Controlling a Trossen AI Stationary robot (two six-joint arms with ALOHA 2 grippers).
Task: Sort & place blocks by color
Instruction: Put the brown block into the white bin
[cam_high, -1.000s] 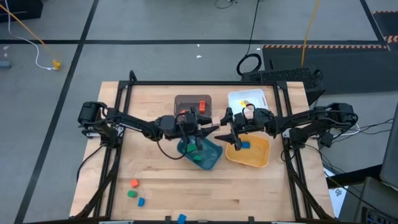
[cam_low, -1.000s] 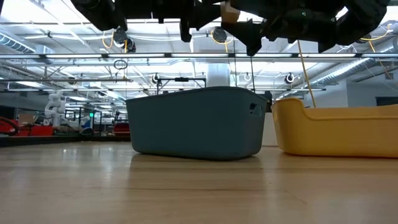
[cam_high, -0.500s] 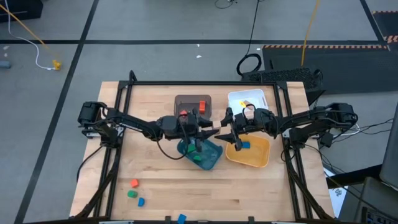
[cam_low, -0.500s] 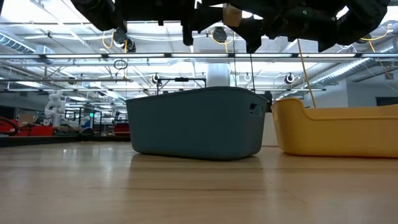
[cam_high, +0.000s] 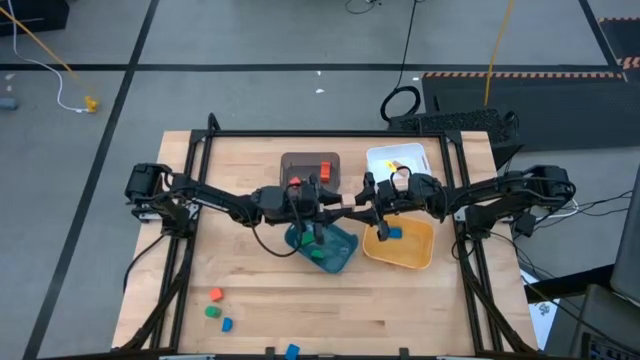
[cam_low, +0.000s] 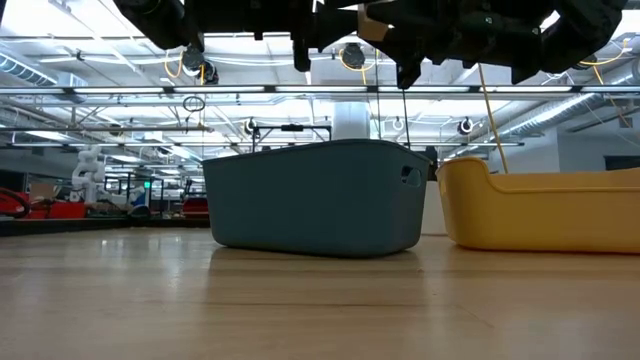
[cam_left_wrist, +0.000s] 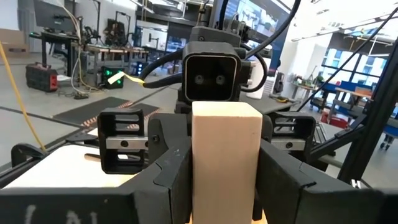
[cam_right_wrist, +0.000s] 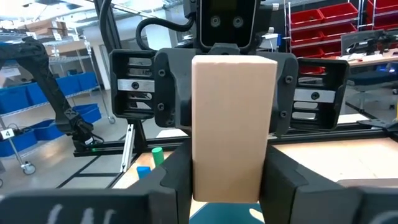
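Note:
A plain light-wood block (cam_left_wrist: 226, 149) hangs high over the middle of the table, between my two grippers, which meet fingertip to fingertip. My left gripper (cam_left_wrist: 226, 171) comes from the table's left and is shut on it. My right gripper (cam_right_wrist: 231, 177) comes from the right and also has its fingers on it. In the low view the block (cam_low: 371, 22) shows as a tan piece above the teal tray (cam_low: 315, 195). Loose blocks lie near the front left: orange (cam_high: 215, 294), green (cam_high: 211, 311) and blue (cam_high: 227, 324). My left gripper pinches the wood block between its two fingers, one on each side face (cam_left_wrist: 199, 177). The fingers lie level, coming from the table's left. The block is lifted clear of the table and trays. My right gripper has its two fingers against the same block's side faces (cam_right_wrist: 202, 183). It comes level from the table's right, at the end opposite my left gripper.
The teal tray (cam_high: 340, 255) holds green blocks, and the yellow tray (cam_high: 415, 255) holds a blue block (cam_high: 393, 233). Behind them a dark tray (cam_high: 300, 160) holds a red block (cam_high: 323, 168), next to a white tray (cam_high: 385, 160). Another blue block (cam_high: 291, 350) lies at the front edge.
My right gripper's fingers have closed in from wide apart onto the wood block, while my left gripper has kept its hold. Both arms have stayed in place and the block has not moved.

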